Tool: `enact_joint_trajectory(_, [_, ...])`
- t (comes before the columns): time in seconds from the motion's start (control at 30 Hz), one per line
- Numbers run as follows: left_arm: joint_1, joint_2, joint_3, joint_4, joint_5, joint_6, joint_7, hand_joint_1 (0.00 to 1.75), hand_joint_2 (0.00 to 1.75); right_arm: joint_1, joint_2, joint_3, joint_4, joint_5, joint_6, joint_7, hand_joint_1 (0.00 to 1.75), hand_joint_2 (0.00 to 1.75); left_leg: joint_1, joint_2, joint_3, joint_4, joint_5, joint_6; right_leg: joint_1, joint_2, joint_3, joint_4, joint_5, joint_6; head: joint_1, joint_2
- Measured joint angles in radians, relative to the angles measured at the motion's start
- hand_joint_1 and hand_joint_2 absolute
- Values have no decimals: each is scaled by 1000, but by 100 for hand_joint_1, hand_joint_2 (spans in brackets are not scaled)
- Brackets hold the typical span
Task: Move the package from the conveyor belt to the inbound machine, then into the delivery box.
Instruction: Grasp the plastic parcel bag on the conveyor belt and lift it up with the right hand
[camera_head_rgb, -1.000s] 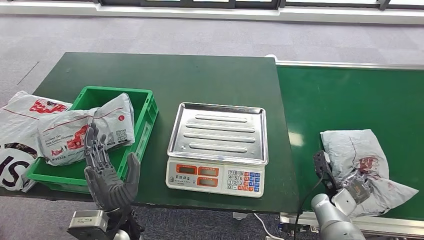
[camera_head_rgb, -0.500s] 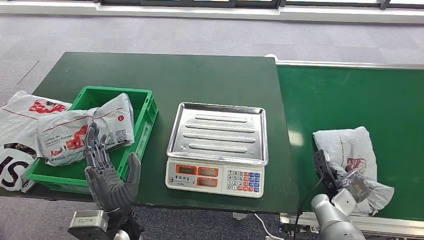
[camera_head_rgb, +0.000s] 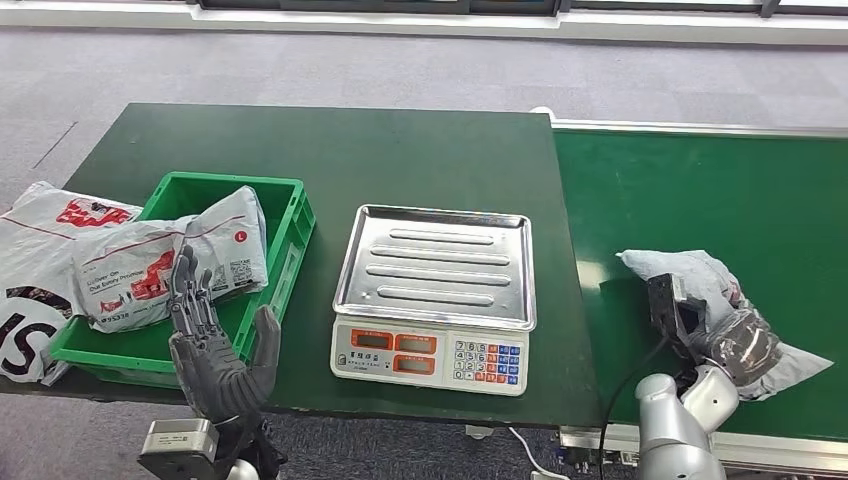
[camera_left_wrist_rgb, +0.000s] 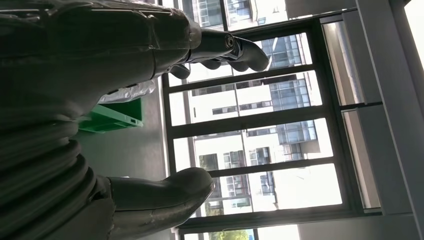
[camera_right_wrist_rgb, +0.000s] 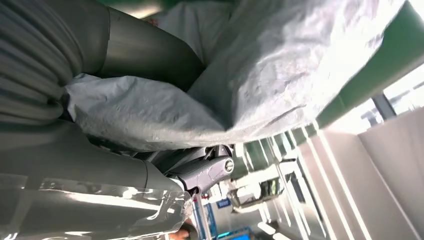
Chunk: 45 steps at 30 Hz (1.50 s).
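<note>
The right hand (camera_head_rgb: 738, 345) is lifting the crumpled grey plastic package (camera_head_rgb: 700, 285) off the green conveyor belt (camera_head_rgb: 700, 190); left hand (camera_head_rgb: 215, 345) fingers are spreading wide.

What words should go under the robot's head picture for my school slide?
Robot's right hand lifts a grey package off the green conveyor belt, beside an empty scale.

Even, bright daylight in the head view; left wrist view backlit by overexposed windows, near surfaces dark.
</note>
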<state>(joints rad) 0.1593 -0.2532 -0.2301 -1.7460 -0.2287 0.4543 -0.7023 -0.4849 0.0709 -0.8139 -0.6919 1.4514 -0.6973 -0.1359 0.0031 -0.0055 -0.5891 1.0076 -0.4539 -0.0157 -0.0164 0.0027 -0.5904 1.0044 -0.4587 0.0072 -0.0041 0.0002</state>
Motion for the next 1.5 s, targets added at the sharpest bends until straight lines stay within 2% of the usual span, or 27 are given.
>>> enact_joint_trajectory(0.07, [0,0,0,1,0,0,0,0,175,1,28,-21,-73,-12,0,-61,175,175,0,-1,-1,0,0,0,0,-1,0,0,0,0,0,0])
enact_joint_trajectory(0.23, [-1,0,0,8,0,5,0,0,175,-14,135,-91,-254,-34,0,-319,175,175,0,1,-1,0,0,-1,1,1,-2,0,0,0,0,0])
enact_joint_trajectory(0.3, [-1,0,0,10,1,7,0,0,175,-24,171,-108,-300,-38,0,-367,175,175,0,0,-1,0,0,-1,1,0,-2,0,0,0,0,0])
enact_joint_trajectory(0.5, [-2,0,0,15,6,7,0,0,175,-38,229,-135,-378,-39,0,-381,175,175,1,0,-2,0,0,-1,1,0,-2,0,0,-1,0,0])
enact_joint_trajectory(0.8, [-4,0,0,20,20,8,0,0,175,-39,261,-133,-405,-8,0,-372,175,175,0,0,-2,0,0,0,0,0,-2,0,0,0,0,0])
enact_joint_trajectory(0.87, [-8,1,-1,26,25,14,0,0,175,-28,269,-72,-404,-15,0,-320,175,175,0,0,-2,0,0,-1,0,0,-2,0,0,-1,0,0])
enact_joint_trajectory(0.97, [-17,2,-9,36,34,33,0,0,175,11,275,108,-413,-36,0,-207,175,175,0,2,-2,0,1,-1,1,2,-3,0,0,-1,0,0])
enact_joint_trajectory(1.03, [-22,4,-15,42,35,41,0,0,175,42,275,232,-443,-56,0,-168,175,175,1,1,-2,0,1,-2,2,2,-3,0,0,-1,0,0])
enact_joint_trajectory(1.13, [-25,4,-21,47,34,45,0,0,175,71,275,341,-493,-80,0,-161,175,175,1,1,-2,0,1,-2,2,1,-4,0,0,-1,0,0])
enact_joint_trajectory(1.23, [-25,4,-22,47,34,45,0,0,175,75,275,348,-498,-82,0,-163,175,175,1,1,-2,0,1,-2,2,1,-4,0,0,-1,0,0])
enact_joint_trajectory(1.3, [-27,5,-24,51,33,46,0,0,175,94,275,408,-555,-91,0,-178,175,175,1,1,-3,0,1,-2,2,1,-4,0,0,-1,0,0])
enact_joint_trajectory(1.43, [-44,10,-39,71,37,66,0,0,175,119,274,708,-830,-104,-1,-224,175,175,1,3,-4,0,1,-2,2,3,-6,1,0,-1,0,0])
enact_joint_trajectory(1.5, [-52,12,-48,77,38,79,0,0,175,115,274,789,-872,-70,0,-200,175,175,1,3,-4,0,1,-2,1,3,-6,1,0,-1,0,0])
